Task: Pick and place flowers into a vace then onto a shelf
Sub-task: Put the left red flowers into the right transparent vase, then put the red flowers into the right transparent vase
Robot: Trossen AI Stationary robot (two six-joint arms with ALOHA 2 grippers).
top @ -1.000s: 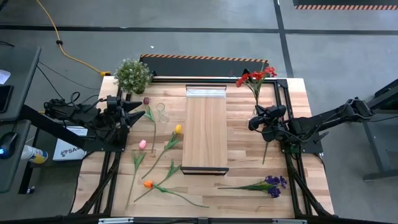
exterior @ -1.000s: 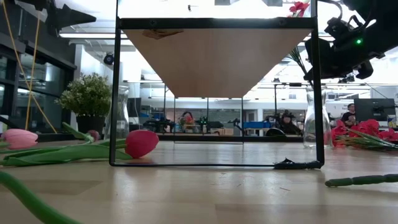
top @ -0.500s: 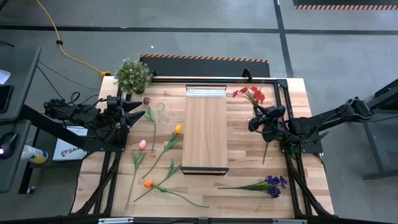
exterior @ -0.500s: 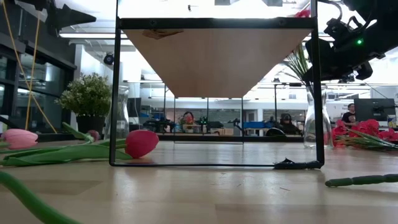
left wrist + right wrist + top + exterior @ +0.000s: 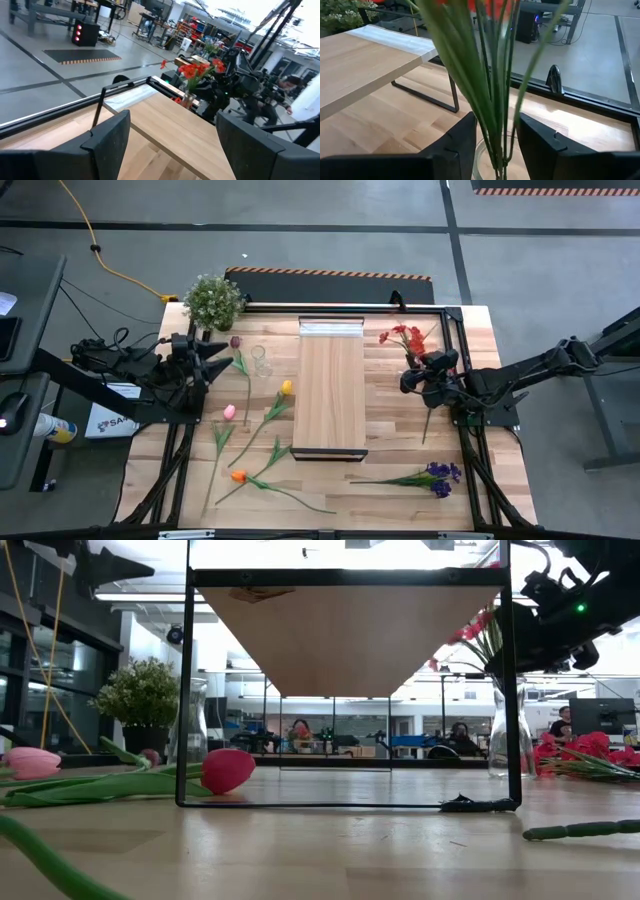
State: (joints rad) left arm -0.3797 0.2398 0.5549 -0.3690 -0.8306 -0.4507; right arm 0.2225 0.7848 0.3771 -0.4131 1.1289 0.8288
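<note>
Since a second ago the red flowers (image 5: 404, 336) have dropped and tipped: their heads were up near the table's far right corner and now sit lower, leaning toward ten o'clock from my right gripper (image 5: 412, 372), and in the low view the stems now stand in the glass vase (image 5: 505, 743) beside the shelf's right leg. My right claw has loosened from a tight pinch to a narrow gap; in its wrist view the two fingers (image 5: 462, 137) flank the green stems without clearly pressing them, with the vase mouth directly below. I read that as the release: this bunch is in the vase and the hand is letting go.

My left gripper (image 5: 222, 352) waits at nine o'clock of the shelf (image 5: 331, 388), jaws held wide with nothing between them, next to a second small glass (image 5: 260, 361).

Left on the table: a maroon stem (image 5: 238, 350), a yellow one (image 5: 286, 387), a pink one (image 5: 229, 412) and an orange one (image 5: 238, 476) at seven to nine o'clock of the shelf, and a purple bunch (image 5: 440, 476) at five o'clock. The potted plant (image 5: 213, 300) stands at eleven o'clock.

My judgement is that one bunch is done, and the vase must next be lifted onto the shelf. The lean of the stems could tip them out when I pull back.
</note>
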